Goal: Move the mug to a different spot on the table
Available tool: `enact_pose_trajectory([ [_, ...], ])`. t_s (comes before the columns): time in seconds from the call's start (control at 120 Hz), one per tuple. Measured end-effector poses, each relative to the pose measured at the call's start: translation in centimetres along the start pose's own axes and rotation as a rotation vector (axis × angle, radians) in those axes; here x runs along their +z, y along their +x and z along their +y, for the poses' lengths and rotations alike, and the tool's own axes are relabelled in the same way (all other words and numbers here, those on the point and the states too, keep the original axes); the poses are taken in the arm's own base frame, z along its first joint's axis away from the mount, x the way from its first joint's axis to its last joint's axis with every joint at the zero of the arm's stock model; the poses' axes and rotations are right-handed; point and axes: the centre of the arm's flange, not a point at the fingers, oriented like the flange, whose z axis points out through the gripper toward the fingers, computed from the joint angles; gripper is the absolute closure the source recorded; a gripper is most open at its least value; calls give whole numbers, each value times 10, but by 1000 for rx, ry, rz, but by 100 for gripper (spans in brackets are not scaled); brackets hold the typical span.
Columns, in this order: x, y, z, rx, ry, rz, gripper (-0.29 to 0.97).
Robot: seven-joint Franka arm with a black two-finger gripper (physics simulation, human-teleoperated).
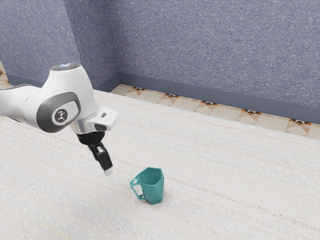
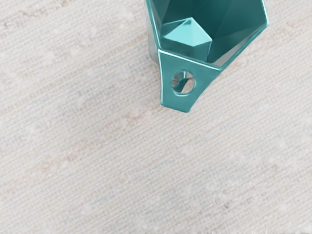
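Wrist view first, as it is the closest to my hand: the teal mug stands just ahead of the camera on the pale, woven-looking table. I look down into its open mouth, and the inside has flat, angular faces. Its handle, a flat tab with a round hole, points toward the camera. The mug is upright and nothing touches it.

From the exterior view, the mug is in the front part of the table, with the handle turned to the exterior view's left. The gripper hangs near it on that same side, above the table surface, tilted so that its lower end leans toward the mug, but apart from it. From this angle I cannot tell if the gripper is released or clenched; it grasps nothing. Behind it the white arm comes in from the exterior view's left. Further back the table ends, then comes a strip of patterned floor tiles, a dark skirting board and the blue-grey speckled wall.
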Motion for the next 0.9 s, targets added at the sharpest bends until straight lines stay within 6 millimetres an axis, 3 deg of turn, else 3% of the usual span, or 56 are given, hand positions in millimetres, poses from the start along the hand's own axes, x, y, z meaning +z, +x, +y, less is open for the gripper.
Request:
enact_pose_trajectory([
  [0.358, 38, 14, 23, 84, -18, -29, 1],
  [0.633, 64, 25, 24, 185, -10, -25, 1],
  [0.9, 77, 36, 25, 249, -11, 10, 1],
])
